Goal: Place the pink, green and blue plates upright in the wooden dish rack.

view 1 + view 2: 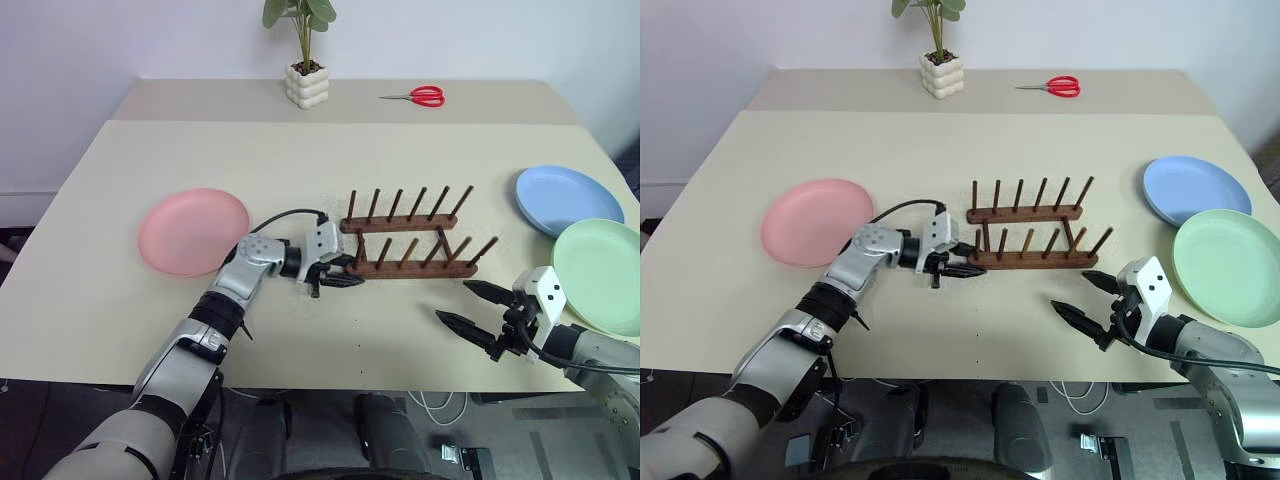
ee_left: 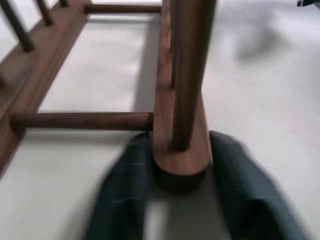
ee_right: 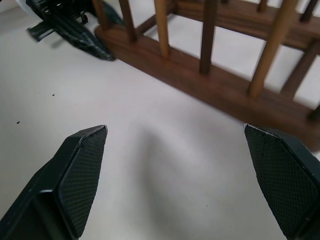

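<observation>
Nearest the robot, right gripper (image 1: 1086, 300) hangs low over bare tabletop, fingers spread wide and empty, tips aimed toward the near rail of the wooden dish rack (image 1: 1032, 240) but just short of it; probably moving in on the rack's right end while the other arm works. Left gripper (image 1: 340, 279) lies almost level at the rack's left end. In the left wrist view its two fingers (image 2: 125, 195) straddle the rounded end of the near base rail, one on each side and close against the wood, not visibly pinching; whether they grip or have just let go I cannot tell. My reading: the arm is nudging or squaring up the rack, not fetching a plate. Rack sits mid-table, long axis running left to right across the robot's front, two rails parallel, pegs rising with a slight lean to the right, every slot empty. Pink plate (image 1: 193, 230) lies flat to the left, just beyond the left forearm. Green plate (image 1: 1228, 266) lies flat at the right edge, near the right arm, and blue plate (image 1: 568, 199) lies flat behind it, rims overlapping. Farther back, red scissors (image 1: 423, 96) and a potted plant (image 1: 306, 70) stand at the table's far side. No plate racked yet
</observation>
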Available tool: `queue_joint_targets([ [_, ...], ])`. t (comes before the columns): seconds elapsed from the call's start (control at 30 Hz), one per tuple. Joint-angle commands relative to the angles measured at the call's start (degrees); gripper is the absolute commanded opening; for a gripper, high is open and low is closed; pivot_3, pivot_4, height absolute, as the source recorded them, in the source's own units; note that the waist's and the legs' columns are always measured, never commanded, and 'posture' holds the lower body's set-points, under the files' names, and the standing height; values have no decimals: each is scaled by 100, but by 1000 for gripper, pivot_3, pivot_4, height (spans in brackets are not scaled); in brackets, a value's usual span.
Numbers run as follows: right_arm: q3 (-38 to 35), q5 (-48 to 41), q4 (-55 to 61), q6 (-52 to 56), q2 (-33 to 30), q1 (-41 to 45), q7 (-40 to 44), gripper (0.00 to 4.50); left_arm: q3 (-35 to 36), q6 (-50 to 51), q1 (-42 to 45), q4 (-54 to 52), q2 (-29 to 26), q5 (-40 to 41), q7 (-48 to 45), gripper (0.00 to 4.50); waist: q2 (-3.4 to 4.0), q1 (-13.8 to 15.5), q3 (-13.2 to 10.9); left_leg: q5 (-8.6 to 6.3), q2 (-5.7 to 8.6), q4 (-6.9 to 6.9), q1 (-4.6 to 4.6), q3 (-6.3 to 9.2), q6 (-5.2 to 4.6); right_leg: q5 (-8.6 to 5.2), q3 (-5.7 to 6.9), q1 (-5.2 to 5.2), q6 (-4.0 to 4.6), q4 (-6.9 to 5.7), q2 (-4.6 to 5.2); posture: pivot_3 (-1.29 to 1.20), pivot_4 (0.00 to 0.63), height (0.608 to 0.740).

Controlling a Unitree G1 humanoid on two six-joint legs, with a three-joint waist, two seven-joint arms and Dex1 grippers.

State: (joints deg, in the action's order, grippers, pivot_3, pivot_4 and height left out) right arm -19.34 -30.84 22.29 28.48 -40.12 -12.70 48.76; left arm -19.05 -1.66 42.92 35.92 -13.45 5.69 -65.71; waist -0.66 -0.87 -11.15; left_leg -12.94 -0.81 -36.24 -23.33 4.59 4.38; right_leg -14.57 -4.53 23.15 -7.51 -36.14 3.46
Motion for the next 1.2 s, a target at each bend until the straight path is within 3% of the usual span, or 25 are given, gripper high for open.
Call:
queue_joint_targets([
  [0.03,-69,0,-10,-147,-81,169,26,4500,243,10,-191,-426,-144,12,205,3728,1,-18,0,0,0,0,0,0,0,3,0,0,-5,0,0,0,150,730],
  [0.13,-81,26,-108,-134,-114,259,25,4500,311,266,-521,-978,-301,69,319,3728,1,-15,0,0,-1,4,3,1,0,5,0,0,-9,-3,0,0,150,730],
  [0.17,-71,74,-158,-87,-148,277,-19,4236,358,436,-682,-1242,-355,139,340,3773,1,-10,0,0,-1,4,3,3,0,5,1,0,-9,-4,-1,0,150,730],
  [0.27,3,289,-271,-157,-261,210,-10,3147,546,875,-1167,-2020,-450,316,557,2823,1,0,0,0,-1,3,2,2,0,5,1,0,-9,-3,1,0,150,730],
  [0.43,37,450,-354,-236,-321,182,5,483,471,1344,-1789,-3058,-615,441,605,199,1,11,1,0,-1,-1,2,4,0,1,2,-2,0,-5,1,0,150,730],
  [0.47,51,496,-387,-248,-341,186,7,43,405,1444,-1921,-3271,-635,439,633,0,3,8,1,0,-1,-1,2,4,0,-4,1,-2,8,-5,1,0,150,730],
  [0.67,353,1038,-776,-520,-314,493,-238,43,-144,1648,-2091,-3630,-494,19,1020,0,3,7,2,0,-1,-3,5,3,0,-4,1,-4,12,-5,0,0,150,730],
  [0.83,648,1538,-1217,-894,-353,675,-373,43,-299,1365,-1862,-3135,-175,-571,1811,0,2,19,2,0,0,-7,4,2,0,-4,1,-7,11,-4,1,0,150,730],
  [1.2,1204,2250,-2444,-1764,146,1891,-973,43,152,1236,-1543,-2468,505,-557,2939,0,2,-18,3,1,0,-4,15,2,1,5,1,-13,-5,-5,0,0,150,730],
])
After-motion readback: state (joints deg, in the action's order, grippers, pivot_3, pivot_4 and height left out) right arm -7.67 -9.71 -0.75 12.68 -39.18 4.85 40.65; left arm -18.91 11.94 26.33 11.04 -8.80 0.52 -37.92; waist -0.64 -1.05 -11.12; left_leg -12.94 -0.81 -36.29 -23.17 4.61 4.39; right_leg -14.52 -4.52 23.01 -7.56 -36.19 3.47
